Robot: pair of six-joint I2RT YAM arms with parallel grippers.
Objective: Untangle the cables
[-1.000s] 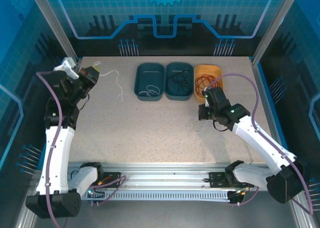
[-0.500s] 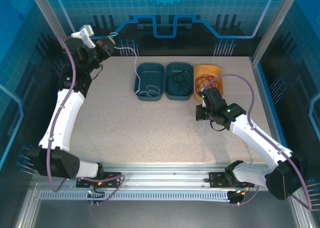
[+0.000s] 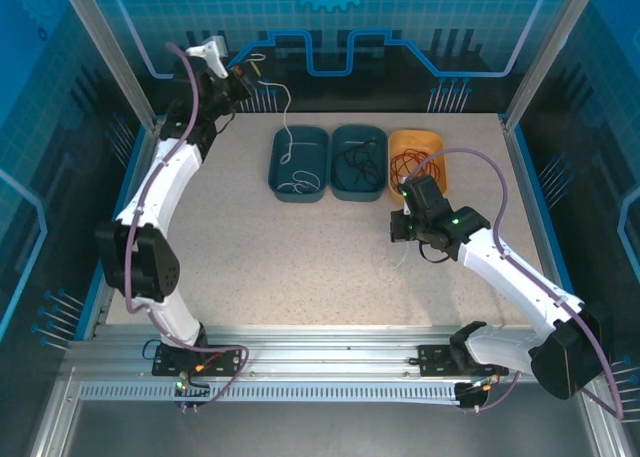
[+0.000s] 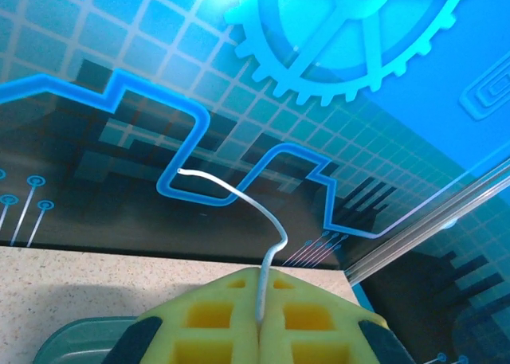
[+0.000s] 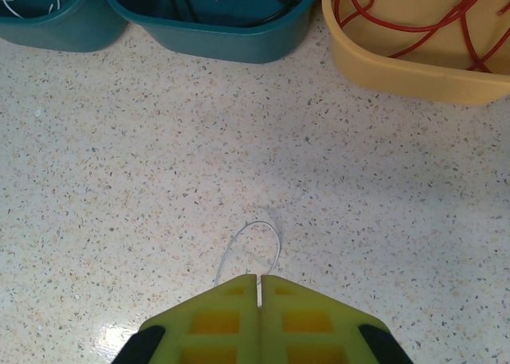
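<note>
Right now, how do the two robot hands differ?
The left hand is raised by the back wall; the right hand sits low over the table. The left hand pinches a long white cable trailing into a teal bin; the right hand pinches a small white loop. Both are shut.

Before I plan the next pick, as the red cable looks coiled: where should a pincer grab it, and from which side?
Probably a single loop near the middle of the red cable, from straight above: it lies in loose coils inside the yellow bin, whose walls block any sideways approach.
</note>
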